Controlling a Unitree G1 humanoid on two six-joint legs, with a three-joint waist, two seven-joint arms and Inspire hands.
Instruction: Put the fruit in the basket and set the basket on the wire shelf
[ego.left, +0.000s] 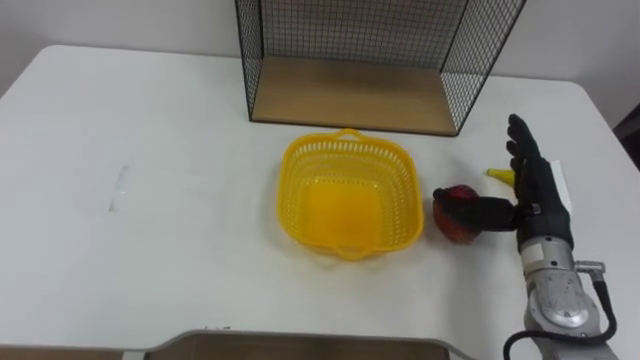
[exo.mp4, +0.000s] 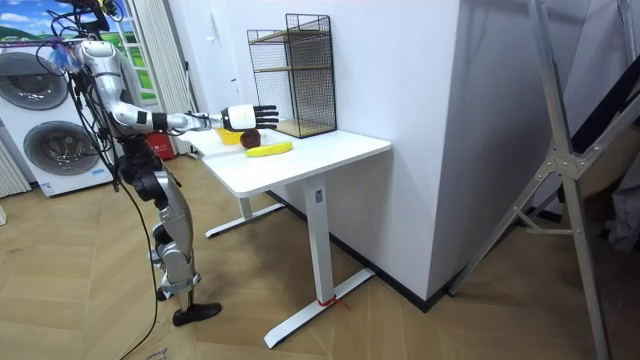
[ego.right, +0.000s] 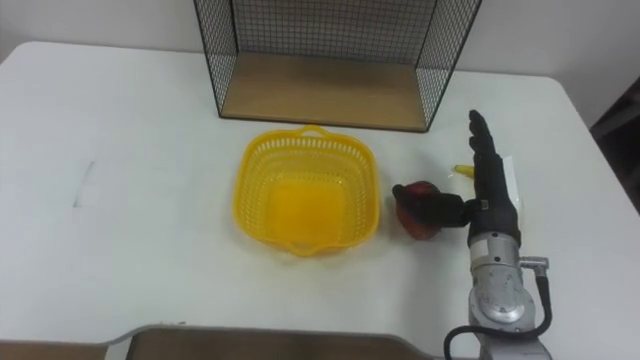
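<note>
Right hand (ego.left: 540, 195) hovers flat near the surface's (ego.left: 150, 150) right edge, its dark fingers straight and close together, pointing at the far edge, and its thumb stretched sideways against a round, glossy red apple (ego.left: 452, 222). A banana's (ego.left: 499, 176) yellow tip pokes out beside the fingers. Just left of the apple sits the yellow plastic lattice basket (ego.left: 290, 200). Behind it, at the far edge, stands the black wire shelf (ego.left: 350, 95) with its wooden base.
</note>
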